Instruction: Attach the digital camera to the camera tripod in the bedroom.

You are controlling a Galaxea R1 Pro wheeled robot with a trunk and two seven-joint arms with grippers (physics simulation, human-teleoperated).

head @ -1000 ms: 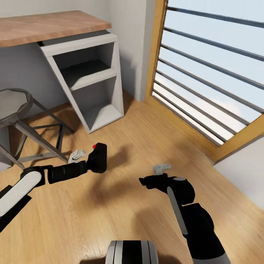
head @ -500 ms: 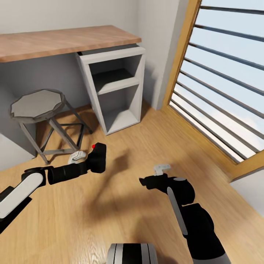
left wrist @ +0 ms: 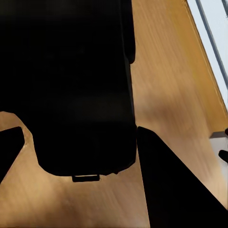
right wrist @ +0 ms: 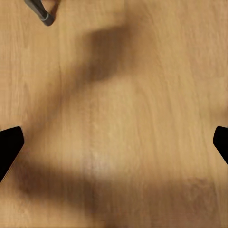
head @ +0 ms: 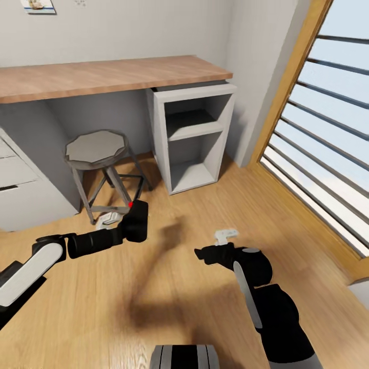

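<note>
Bedroom corner: light wood plank floor (head: 169,287), grey walls, wood-framed window (head: 328,133) at the right of the head view.

Digital camera (head: 136,221): black, boxy, red button on top; held clear of the floor in the left gripper (head: 122,229), out ahead of the trunk. Seen again in the left wrist view as a dark block (left wrist: 80,85) between the fingers (left wrist: 171,190), touched by the right one only.

Left gripper: closed about the camera body, white tab showing beside it.

Right gripper (head: 218,245): holding nothing; finger tips at opposite edges of the right wrist view (right wrist: 9,147), spread wide over bare floor.

Round grey stool (head: 97,149): on metal legs just beyond the camera, under the wooden tabletop (head: 107,76).

White cube shelf (head: 193,134): two open compartments, under the tabletop's right end, beside the window.

White drawer unit (head: 25,189): at the left, under the tabletop.

Camera tripod: not located from this position; attachment judged not yet begun.

Hazards: stool legs close to the carried camera, so a turn of the base or a swing of the left arm could knock the camera loose. Grip on a smooth body: possible slip during travel.
</note>
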